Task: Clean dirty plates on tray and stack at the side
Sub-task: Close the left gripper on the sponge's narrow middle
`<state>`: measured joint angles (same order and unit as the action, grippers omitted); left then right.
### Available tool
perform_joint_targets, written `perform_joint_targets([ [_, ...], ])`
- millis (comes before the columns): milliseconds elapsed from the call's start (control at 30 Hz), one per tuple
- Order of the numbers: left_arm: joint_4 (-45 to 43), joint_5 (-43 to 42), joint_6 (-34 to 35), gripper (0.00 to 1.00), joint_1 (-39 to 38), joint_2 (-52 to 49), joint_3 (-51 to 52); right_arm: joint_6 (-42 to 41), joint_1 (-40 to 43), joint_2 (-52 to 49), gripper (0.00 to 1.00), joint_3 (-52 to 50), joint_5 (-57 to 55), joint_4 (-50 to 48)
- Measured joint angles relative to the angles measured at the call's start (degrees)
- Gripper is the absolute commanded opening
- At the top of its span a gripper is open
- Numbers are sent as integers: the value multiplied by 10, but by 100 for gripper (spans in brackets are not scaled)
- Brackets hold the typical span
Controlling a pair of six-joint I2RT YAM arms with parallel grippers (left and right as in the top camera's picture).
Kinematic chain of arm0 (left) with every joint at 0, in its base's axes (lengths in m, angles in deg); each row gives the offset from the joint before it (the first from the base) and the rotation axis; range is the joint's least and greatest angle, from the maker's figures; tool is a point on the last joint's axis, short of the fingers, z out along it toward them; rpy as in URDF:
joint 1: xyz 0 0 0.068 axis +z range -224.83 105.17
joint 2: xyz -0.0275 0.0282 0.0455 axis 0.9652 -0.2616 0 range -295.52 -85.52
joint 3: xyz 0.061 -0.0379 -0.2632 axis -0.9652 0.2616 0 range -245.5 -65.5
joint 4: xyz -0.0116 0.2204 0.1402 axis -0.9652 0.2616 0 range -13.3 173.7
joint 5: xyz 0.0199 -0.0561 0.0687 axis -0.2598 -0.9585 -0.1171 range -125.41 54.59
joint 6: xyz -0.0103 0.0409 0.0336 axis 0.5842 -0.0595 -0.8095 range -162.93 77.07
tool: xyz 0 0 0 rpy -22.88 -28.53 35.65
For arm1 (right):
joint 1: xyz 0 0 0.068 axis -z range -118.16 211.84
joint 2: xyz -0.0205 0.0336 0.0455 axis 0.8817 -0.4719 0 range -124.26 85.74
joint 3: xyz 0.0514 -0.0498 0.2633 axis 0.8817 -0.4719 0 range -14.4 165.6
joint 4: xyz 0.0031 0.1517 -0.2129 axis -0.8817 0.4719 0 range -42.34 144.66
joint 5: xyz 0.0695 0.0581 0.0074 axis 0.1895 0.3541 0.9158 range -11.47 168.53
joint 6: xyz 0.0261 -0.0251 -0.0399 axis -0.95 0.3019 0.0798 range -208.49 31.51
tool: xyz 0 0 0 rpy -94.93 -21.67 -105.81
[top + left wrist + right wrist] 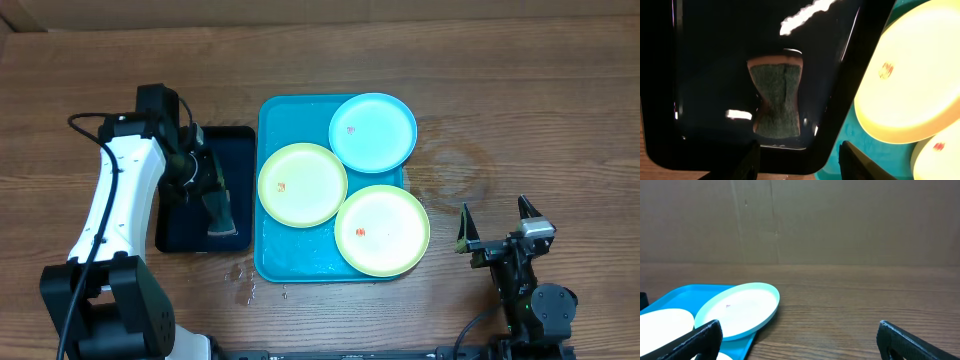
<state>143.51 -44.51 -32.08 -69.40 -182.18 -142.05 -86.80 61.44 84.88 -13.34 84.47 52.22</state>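
Three plates (302,184) on turquoise tray (266,112), sponge (776,97) in black tray (715,60), left gripper (800,151) apart; right gripper (797,334) apart

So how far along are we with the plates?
Nothing looks done: all three plates sit on the turquoise tray, red specks showing, none stacked aside. In hand: the left gripper hangs open over the sponge in the black tray, not gripping it. The right gripper sits open. Left: scrubbing and stacking every plate.
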Motion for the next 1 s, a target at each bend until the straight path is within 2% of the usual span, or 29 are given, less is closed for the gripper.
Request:
perform_joint_targets([
  [433,-21,-1,0,55,0,0,0,0,0,0,100,0,0,0],
  [1000,-7,-2,-1,55,-15,0,1,0,0,0,100,0,0,0],
])
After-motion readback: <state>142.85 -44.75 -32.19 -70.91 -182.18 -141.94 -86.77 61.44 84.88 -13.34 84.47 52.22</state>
